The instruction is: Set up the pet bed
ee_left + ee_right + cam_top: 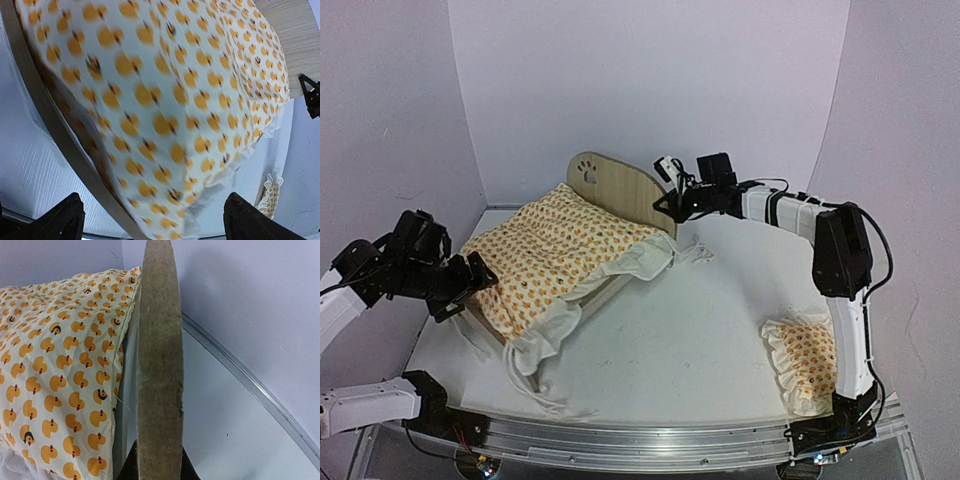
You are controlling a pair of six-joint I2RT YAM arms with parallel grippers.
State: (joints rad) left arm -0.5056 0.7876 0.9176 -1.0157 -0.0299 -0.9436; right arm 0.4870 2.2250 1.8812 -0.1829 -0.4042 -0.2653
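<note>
Right gripper [670,205] clamped on pet bed [615,185] at its far end, left gripper [470,290] wide open and empty; shift bed slowly, keeping clamp square

Left arm [380,272]: folded low at the left side, wrist turned inward. Left tool [468,288]: both fingers spread wide apart. Right arm [845,300]: lower link upright from its base, forearm stretched left toward the far side. Right tool [667,207]: 2 fingers pressed against opposite faces of the pet bed [620,185] end board.
</note>
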